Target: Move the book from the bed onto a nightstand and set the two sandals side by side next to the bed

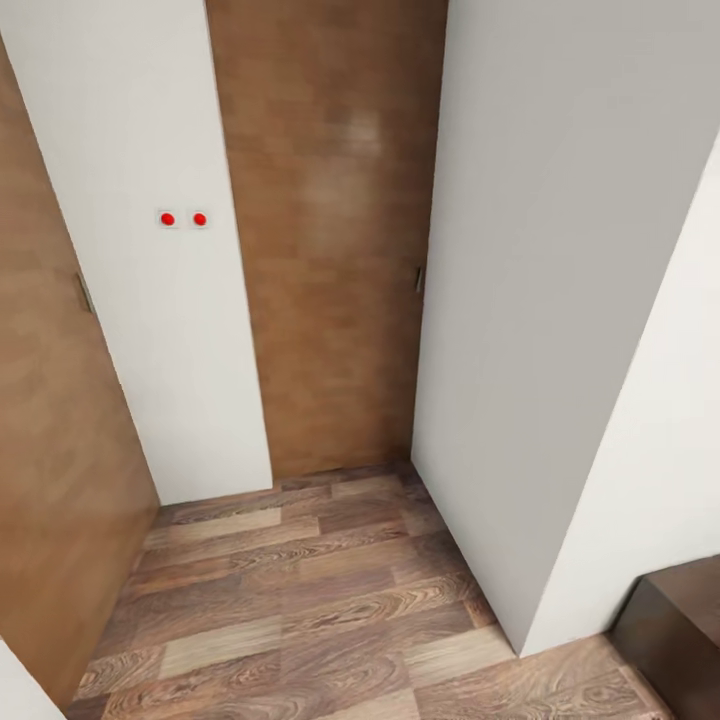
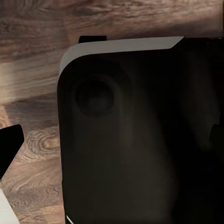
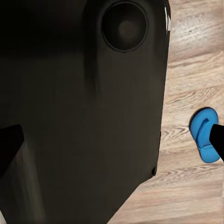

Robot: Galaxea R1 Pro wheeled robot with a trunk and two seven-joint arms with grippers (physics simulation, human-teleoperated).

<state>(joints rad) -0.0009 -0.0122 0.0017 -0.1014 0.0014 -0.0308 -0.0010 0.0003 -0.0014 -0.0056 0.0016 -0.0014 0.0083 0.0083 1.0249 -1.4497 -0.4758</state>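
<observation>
Beside the robot's black base point(image 3: 84, 116), one blue sandal point(image 3: 204, 134) lies on planks.

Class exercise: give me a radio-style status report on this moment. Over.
Grippers: state unreadable. One blue sandal on wood floor, right wrist view. Ahead: brown door between white walls, dark furniture corner low right.
</observation>
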